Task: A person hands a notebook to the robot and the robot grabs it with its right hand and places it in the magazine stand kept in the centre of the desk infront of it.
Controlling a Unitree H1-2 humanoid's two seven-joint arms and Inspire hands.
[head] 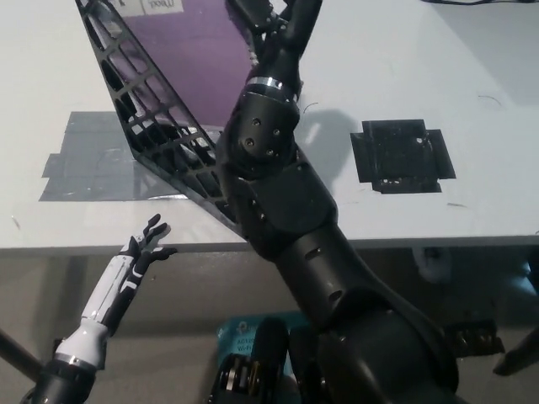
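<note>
The black right hand [257, 13] reaches up at twelve o'clock, pressed against the purple card-covered notebook [198, 55] sitting inside the black lattice plastic magazine stand [152, 126] on the white desk [421, 76]; its fingers run off the top edge, so their grip can't be told. At seven o'clock, below the desk edge, the white left hand [145, 246] hangs with fingers spread, holding nothing.

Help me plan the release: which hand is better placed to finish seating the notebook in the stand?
Right. The black right hand is up at the purple notebook inside the magazine stand; the white left hand hangs open below the desk edge.
</note>
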